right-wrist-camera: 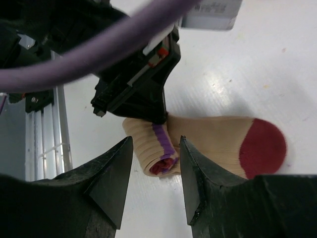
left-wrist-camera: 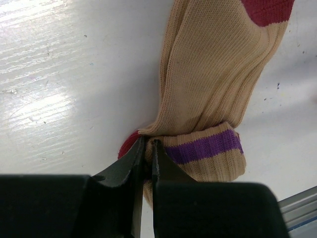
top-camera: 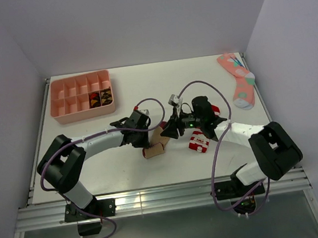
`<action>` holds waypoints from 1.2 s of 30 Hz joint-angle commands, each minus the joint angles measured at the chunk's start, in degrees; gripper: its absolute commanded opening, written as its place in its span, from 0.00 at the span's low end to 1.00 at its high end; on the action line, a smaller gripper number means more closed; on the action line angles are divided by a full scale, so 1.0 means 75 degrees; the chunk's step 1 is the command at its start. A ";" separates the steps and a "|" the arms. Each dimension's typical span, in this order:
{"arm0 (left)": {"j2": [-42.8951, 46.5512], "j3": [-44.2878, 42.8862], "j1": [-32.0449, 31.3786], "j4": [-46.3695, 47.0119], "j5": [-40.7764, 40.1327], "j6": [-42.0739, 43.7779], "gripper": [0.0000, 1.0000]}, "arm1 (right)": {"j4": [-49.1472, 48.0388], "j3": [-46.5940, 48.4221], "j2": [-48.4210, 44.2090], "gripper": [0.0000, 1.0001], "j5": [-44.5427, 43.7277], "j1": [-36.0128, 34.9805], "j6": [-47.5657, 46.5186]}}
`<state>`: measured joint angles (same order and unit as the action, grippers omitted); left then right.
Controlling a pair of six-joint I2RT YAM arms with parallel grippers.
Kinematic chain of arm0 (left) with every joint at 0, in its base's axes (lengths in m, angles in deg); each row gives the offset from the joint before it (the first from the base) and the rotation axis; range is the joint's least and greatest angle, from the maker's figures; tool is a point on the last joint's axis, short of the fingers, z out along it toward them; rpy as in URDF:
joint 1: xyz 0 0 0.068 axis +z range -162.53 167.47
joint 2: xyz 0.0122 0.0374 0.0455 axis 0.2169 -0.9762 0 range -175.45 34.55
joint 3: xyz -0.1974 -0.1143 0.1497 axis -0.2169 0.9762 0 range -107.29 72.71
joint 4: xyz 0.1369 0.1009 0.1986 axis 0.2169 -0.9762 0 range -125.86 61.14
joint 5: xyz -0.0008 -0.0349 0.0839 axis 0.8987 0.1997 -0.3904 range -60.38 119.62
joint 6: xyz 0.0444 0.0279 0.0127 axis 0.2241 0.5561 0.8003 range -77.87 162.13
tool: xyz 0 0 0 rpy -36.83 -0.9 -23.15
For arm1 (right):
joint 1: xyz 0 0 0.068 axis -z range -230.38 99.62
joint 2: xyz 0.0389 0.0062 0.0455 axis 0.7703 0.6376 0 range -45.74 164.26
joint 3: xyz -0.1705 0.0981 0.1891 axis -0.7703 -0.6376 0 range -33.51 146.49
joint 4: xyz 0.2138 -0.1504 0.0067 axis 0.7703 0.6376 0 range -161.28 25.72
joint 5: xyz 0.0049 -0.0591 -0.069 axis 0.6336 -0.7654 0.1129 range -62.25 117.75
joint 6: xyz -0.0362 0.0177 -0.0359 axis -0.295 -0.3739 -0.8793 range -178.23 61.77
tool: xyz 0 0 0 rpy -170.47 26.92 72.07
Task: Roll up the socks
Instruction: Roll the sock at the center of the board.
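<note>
Two socks are my concern on the white surface [top-camera: 113, 173]. The tan sock [top-camera: 157, 142] lies near the middle, a little toward the near edge. Its purple-striped cuff end is curled into a short roll, and its dark red toe is stretched out flat away from that roll. My left claw [left-wrist-camera: 148, 148] has its jaws pressed almost together, clamped on the edge of the rolled end, with a sliver of tan fabric between them. My right claw [right-wrist-camera: 156, 146] hangs over the same roll with its jaws apart, one on either side of it in the wrist view, holding nothing. I cannot tell whether its tips touch the fabric.

The red-and-white striped sock [top-camera: 198, 141] lies bunched just right of the tan one, partly under the right arm, and neither claw grips it. A pink sock [top-camera: 238, 80] lies flat at the far right corner, well apart from the others. A pink tray [top-camera: 82, 113] with compartments sits at the far left, and two of its near-row compartments hold dark items.
</note>
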<state>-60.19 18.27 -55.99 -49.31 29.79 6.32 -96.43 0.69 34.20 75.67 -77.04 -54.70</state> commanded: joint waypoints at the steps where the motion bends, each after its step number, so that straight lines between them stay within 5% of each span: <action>1: -0.0106 -0.0078 0.0006 -0.0086 -0.0092 -0.0006 0.00 | 0.0037 0.0198 0.0274 0.50 0.0068 -0.0265 -0.0177; 36: -0.0294 -0.0242 0.0229 0.0148 0.0189 0.0099 0.00 | 0.2216 0.1745 0.2138 0.55 -0.0929 -0.1251 -0.0388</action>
<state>-61.05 18.03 -53.80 -49.55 31.14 5.00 -82.88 11.51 50.13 68.30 -85.63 -56.69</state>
